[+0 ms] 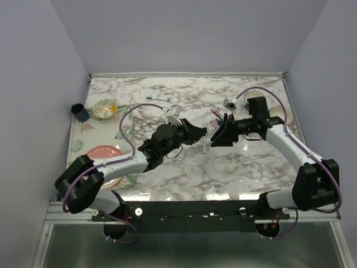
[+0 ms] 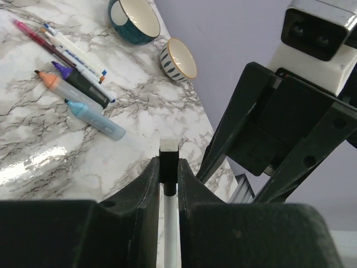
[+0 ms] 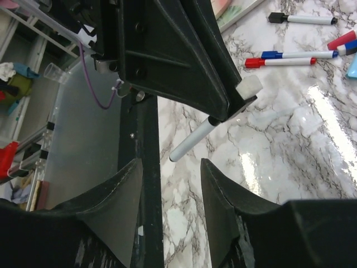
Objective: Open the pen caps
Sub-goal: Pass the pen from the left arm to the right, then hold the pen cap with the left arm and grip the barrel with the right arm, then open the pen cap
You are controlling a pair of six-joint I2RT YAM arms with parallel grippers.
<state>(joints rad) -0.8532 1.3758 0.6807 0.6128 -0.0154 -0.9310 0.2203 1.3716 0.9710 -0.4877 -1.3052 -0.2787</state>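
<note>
My left gripper [image 1: 199, 134] is shut on a white pen [image 1: 204, 146] and holds it above the table's middle. In the left wrist view the fingers [image 2: 149, 184] clamp the pen's black cap [image 2: 168, 166], with the white body running back between them. My right gripper [image 1: 218, 134] is open and empty, facing the left one, a little apart. In the right wrist view its jaws [image 3: 170, 164] stand wide just short of the pen's free white body [image 3: 192, 141]. Capped pens lie on the table: orange [image 2: 47, 80], purple [image 2: 61, 68], light blue [image 2: 76, 107], red [image 3: 254, 62], black [image 3: 276, 18].
A teal bowl [image 2: 134, 19] and a small patterned bowl [image 2: 178, 58] stand beyond the pens. A teal cup [image 1: 80, 111], a floral bowl [image 1: 105, 109] and a pink plate [image 1: 104, 152] are at the left. A green pen [image 1: 159, 99] lies at the back.
</note>
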